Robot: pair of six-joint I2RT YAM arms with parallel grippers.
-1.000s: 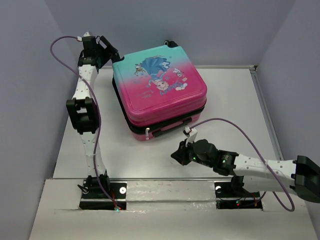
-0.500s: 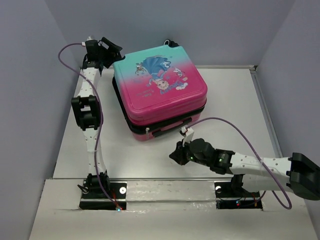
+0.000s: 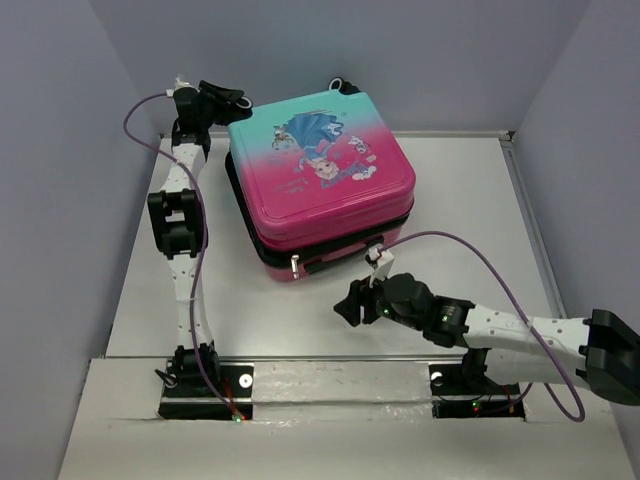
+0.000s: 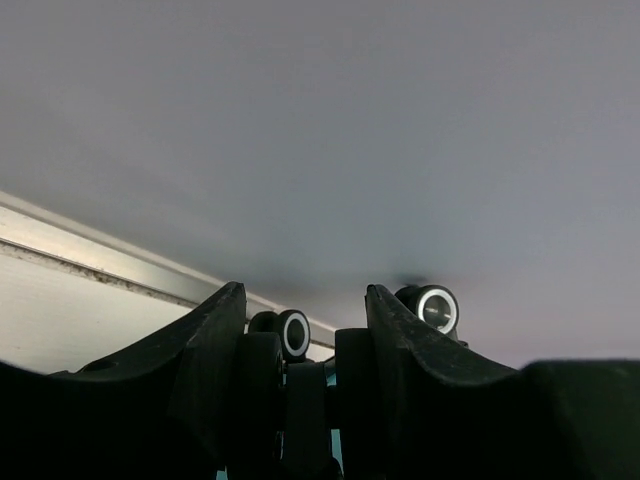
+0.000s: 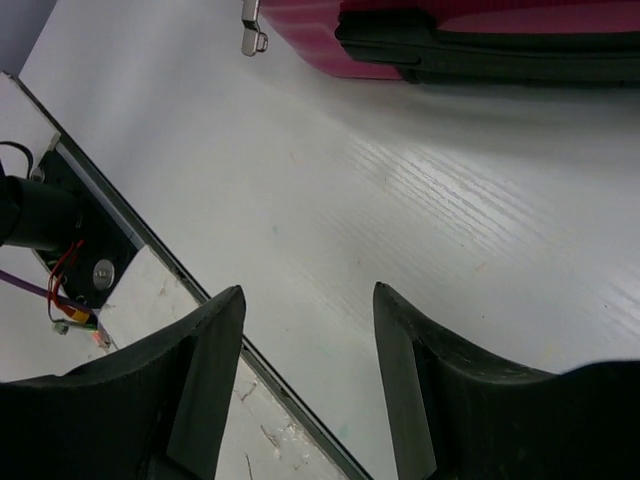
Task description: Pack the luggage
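Note:
The luggage (image 3: 320,170) lies flat and closed on the white table, pink and teal with a cartoon print on top. My left gripper (image 3: 235,100) reaches to its back left corner. In the left wrist view a black twin wheel (image 4: 258,385) of the luggage sits between the fingers with both pads against it, and my left gripper (image 4: 304,290) is shut on it. My right gripper (image 3: 348,303) hovers over the table in front of the luggage, open and empty (image 5: 307,290). The pink shell edge (image 5: 320,40) and a metal zipper pull (image 5: 253,38) show at the top of the right wrist view.
Grey walls close in the table (image 3: 450,200) at the back and on both sides. The raised mounting board (image 3: 330,385) with both arm bases runs along the near edge. A purple cable (image 3: 470,250) loops above the right arm. Two more luggage wheels (image 4: 437,308) stand behind the left fingers.
My left gripper has moved in to the luggage's back left corner and closed from wide open onto the wheel. My right gripper has opened from shut and shifted slightly left.

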